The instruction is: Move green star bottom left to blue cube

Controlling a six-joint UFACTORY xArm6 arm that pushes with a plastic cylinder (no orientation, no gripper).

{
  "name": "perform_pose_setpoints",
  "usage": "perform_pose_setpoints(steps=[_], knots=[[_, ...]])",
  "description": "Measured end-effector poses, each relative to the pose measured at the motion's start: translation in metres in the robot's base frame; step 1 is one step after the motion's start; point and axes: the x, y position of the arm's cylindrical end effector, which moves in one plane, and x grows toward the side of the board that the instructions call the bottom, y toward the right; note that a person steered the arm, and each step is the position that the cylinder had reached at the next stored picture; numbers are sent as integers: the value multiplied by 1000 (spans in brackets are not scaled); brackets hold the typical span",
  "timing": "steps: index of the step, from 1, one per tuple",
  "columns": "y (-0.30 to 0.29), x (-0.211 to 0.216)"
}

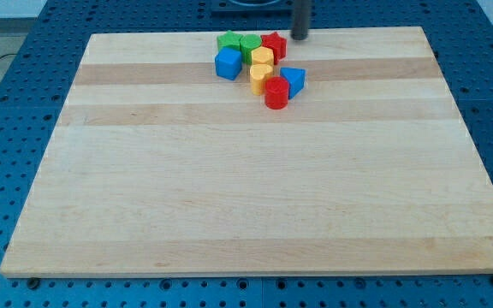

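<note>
The blocks cluster near the view's top centre of the wooden board [255,197]. The green star [228,40] sits at the cluster's top left, touching a green cylinder [249,44] on its right. The blue cube [228,64] lies just below the green star, close to it. A red star [274,44] is right of the green cylinder. My tip [299,37] is at the top edge of the board, just right of the red star and well right of the green star.
Two yellow blocks [262,60] [261,79] stand below the green cylinder. A red cylinder [276,92] and a blue triangular block [293,79] sit at the cluster's lower right. Blue perforated table surrounds the board.
</note>
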Motion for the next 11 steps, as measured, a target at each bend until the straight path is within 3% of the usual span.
perform_pose_setpoints(steps=[2, 4, 6, 9, 11], knots=[[-107, 1], [-216, 27], [-196, -13], [-84, -11], [-129, 22]])
